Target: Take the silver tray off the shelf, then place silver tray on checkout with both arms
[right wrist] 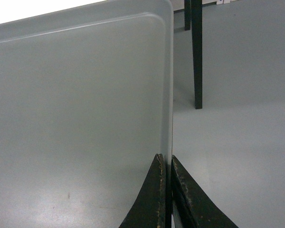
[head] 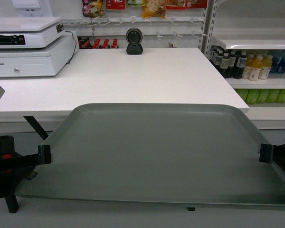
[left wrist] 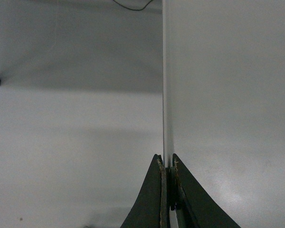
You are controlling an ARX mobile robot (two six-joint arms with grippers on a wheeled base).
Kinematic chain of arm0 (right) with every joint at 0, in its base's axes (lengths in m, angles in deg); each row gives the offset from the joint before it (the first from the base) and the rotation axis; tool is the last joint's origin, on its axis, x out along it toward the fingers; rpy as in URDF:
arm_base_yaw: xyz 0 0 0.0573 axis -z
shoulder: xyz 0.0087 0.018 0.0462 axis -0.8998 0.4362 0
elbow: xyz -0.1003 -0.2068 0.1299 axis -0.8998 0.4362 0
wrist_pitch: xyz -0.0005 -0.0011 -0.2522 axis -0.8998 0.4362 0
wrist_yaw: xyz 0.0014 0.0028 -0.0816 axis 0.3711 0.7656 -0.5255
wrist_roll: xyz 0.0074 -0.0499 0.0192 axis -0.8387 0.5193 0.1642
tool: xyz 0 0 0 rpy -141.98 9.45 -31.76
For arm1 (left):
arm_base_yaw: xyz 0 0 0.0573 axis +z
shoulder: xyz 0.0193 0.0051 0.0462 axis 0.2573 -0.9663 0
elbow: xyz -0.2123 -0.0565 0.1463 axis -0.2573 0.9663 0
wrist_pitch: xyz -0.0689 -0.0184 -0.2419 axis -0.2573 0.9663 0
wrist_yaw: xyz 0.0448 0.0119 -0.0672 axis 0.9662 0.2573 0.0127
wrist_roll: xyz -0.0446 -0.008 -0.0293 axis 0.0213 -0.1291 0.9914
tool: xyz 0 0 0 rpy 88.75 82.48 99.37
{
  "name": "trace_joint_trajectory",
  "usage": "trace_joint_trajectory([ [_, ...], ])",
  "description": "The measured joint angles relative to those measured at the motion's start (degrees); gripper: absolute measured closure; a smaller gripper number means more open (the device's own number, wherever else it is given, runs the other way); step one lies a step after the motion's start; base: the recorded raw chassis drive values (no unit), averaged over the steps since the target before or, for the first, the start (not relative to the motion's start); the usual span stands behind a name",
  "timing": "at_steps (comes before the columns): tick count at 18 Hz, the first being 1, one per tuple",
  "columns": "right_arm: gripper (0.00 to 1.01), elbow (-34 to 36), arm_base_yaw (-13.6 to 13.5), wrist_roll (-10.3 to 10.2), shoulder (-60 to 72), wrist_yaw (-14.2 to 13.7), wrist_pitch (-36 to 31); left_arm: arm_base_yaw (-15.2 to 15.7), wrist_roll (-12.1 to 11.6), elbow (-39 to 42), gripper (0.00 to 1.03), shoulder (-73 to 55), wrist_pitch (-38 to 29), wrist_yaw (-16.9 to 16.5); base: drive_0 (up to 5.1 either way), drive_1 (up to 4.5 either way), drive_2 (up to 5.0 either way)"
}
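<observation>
The silver tray [head: 156, 152], flat and grey-green, hangs level between my two arms, just in front of the white checkout [head: 133, 76]. Its far rim overlaps the counter's front edge in the head view. My left gripper [head: 44, 155] is shut on the tray's left rim and my right gripper [head: 266, 153] on the right rim. In the left wrist view the fingers [left wrist: 167, 164] pinch the thin rim [left wrist: 166, 95] edge-on. The right wrist view shows the same clamp [right wrist: 166, 159], with the tray [right wrist: 76, 104] to the left. The shelf it came from is out of view.
A black round scanner [head: 134, 41] stands at the counter's back. A cash drawer with a scale [head: 23, 47] fills its left end. Store shelves with bottles [head: 256, 66] stand at the right. A black leg [right wrist: 196, 57] rises from the grey floor beside the tray.
</observation>
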Motion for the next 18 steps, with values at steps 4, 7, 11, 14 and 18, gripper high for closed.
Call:
trace_joint_trajectory([
  [4,0.98,0.0,0.0,0.0,0.04,0.0,-0.07,0.0,0.0,0.0,1.0,0.0,0.04,0.0,0.0,4.26,-4.2],
  [7,0.98,0.0,0.02,0.0,0.04,0.0,-0.13,0.0,-0.02,-0.02,1.0,0.0,-0.02,0.02,0.1,4.27,-4.2],
  [11,0.98,0.0,0.04,0.02,0.09,-0.02,-0.11,0.0,0.0,0.0,1.0,0.0,-0.17,-0.09,0.0,4.19,-4.2],
  [14,0.98,-0.02,0.0,0.02,0.11,0.0,-0.24,0.0,0.0,-0.02,1.0,0.0,-0.02,0.13,0.0,4.17,-4.2],
  [18,0.98,0.0,0.02,0.0,0.09,0.0,-0.17,0.0,-0.02,-0.02,1.0,-0.02,-0.22,0.0,0.0,4.17,-4.2],
])
